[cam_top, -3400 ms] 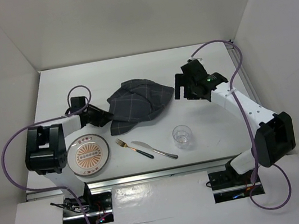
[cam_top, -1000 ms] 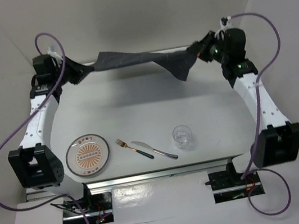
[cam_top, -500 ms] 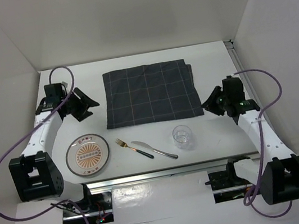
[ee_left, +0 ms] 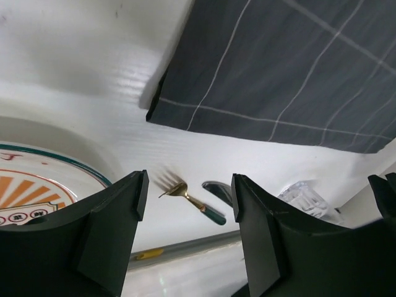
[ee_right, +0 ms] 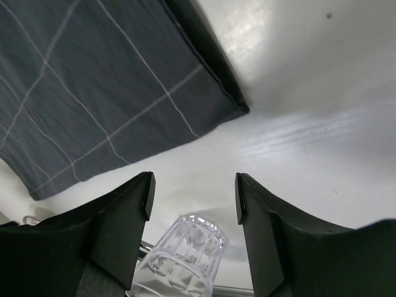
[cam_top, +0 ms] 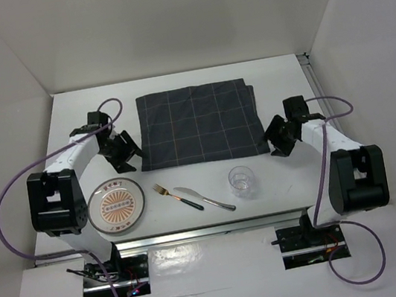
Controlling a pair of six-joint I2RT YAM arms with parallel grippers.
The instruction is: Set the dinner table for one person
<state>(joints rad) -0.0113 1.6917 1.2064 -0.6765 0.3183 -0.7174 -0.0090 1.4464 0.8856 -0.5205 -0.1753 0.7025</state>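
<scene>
Cloth (cam_top: pixel 198 122) now lies flat, released; left tool (cam_top: pixel 125 154) and right tool (cam_top: pixel 276 141) gape empty above the dinner table (cam_top: pixel 293 175).

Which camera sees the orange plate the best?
The top external view: the whole round plate shows there, lying on the dinner table beside the fork. The left wrist view catches only part of its rim and orange pattern. The right wrist view does not show it.

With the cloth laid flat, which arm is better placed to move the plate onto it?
Left. The left fingers hover open just behind the plate, on that side of the cloth; the right fingers sit across the table, nearer the glass.
</scene>
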